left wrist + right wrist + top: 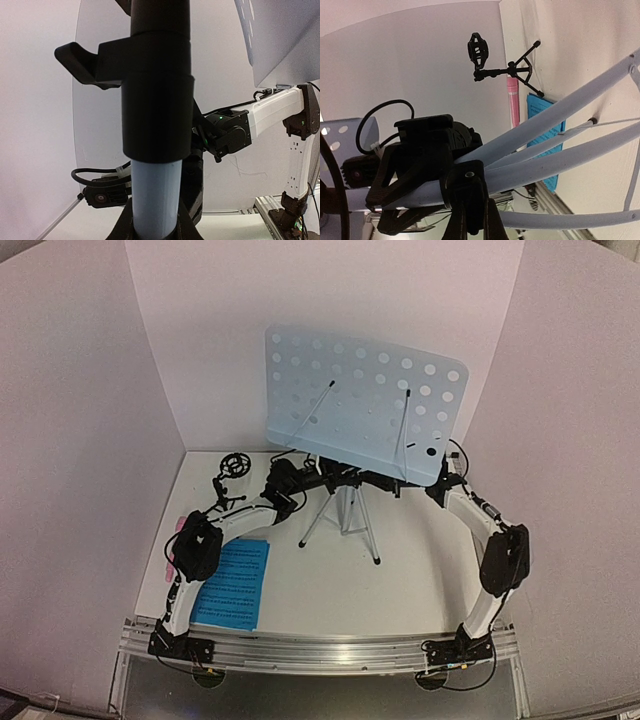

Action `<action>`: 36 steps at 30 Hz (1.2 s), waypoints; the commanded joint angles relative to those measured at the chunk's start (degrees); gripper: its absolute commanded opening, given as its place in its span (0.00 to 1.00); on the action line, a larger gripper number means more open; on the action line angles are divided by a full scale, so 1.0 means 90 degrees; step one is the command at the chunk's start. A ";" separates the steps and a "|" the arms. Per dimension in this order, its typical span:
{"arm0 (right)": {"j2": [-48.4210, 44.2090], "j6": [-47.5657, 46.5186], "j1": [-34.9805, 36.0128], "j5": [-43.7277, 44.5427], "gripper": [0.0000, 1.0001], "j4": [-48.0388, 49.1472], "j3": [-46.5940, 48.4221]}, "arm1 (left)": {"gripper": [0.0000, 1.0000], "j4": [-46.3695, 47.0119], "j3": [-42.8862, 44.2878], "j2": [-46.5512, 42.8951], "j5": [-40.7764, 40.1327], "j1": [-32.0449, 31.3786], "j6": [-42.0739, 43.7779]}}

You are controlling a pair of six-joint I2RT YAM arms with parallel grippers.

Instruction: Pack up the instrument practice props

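Observation:
The pale perforated music stand (365, 405) stands upright mid-table on its silver tripod (345, 522). My left gripper (318, 480) is shut on the stand's pale pole (155, 195), just below a black collar (157, 100). My right gripper (372, 482) is shut on the black hub (467, 192) where the tripod legs (560, 120) meet. The small black mic stand (235, 468) stands at the back left. The blue sheet-music pages (235, 582) lie flat at the front left. The pink microphone (513, 100) lies beside them, mostly hidden under my left arm in the top view.
White walls close the table in at the back and both sides. An aluminium rail (320, 650) runs along the near edge with both arm bases. The stand's plate overhangs both grippers. My right arm (270, 112) shows in the left wrist view.

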 commanded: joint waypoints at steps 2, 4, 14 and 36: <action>-0.0259 -0.3208 0.0035 0.0322 0.00 0.0126 -0.0245 | 0.00 0.0206 0.0225 -0.0067 -0.0369 0.0010 -0.0590; -0.0551 -0.4697 0.0035 0.0804 0.00 0.0662 -0.0677 | 0.00 0.0171 0.0246 -0.0074 -0.0380 0.0010 -0.0623; -0.0204 -0.7624 0.0045 0.1645 0.05 0.3663 -0.1471 | 0.00 -0.0106 0.0323 -0.0093 -0.0386 0.0010 -0.0667; -0.1719 -0.8526 0.0356 0.2309 0.86 0.3518 -0.2923 | 0.00 -0.0126 0.1718 0.0168 -0.0340 0.0127 -0.0767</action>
